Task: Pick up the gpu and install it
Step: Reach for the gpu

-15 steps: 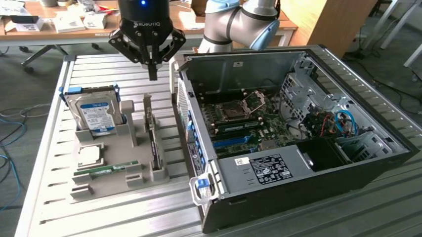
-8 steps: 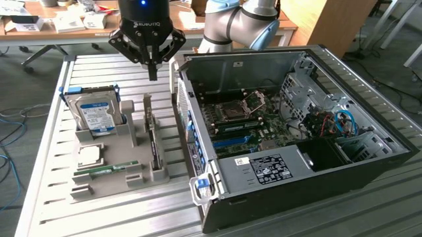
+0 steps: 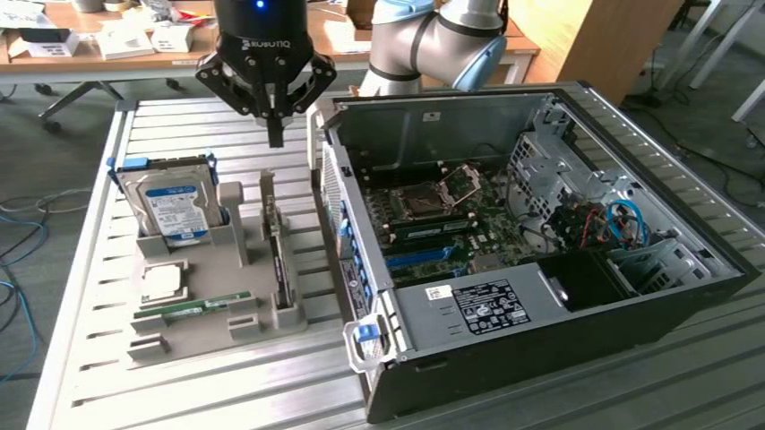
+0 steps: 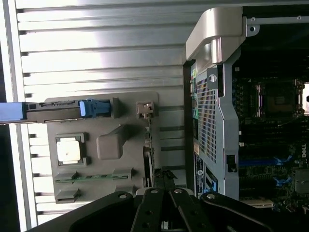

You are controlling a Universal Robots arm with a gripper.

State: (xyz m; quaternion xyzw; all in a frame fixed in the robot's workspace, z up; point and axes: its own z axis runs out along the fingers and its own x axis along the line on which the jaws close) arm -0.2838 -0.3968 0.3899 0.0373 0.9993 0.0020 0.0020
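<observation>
grey floor [image 3: 60, 161] with loose cables [image 3: 14, 224] surrounds my ribbed metal desk [image 3: 179, 394]; a cluttered wooden desk [image 3: 120, 55] stands behind. the open computer case [image 3: 502, 358] takes the desk's half on the exterior view's right. just beside it sits the grey holder [image 3: 227, 305]. my tool [image 3: 276, 139] hangs above, fingers pressed together, pinching nothing. the gpu [image 3: 272, 224] stands on edge in the holder, on the side nearest the case, below my fingertips.

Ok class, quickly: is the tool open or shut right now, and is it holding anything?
Tool: shut, holding nothing; it hangs in the air over the far end of the gpu, which stands on edge in the grey holder.
</observation>
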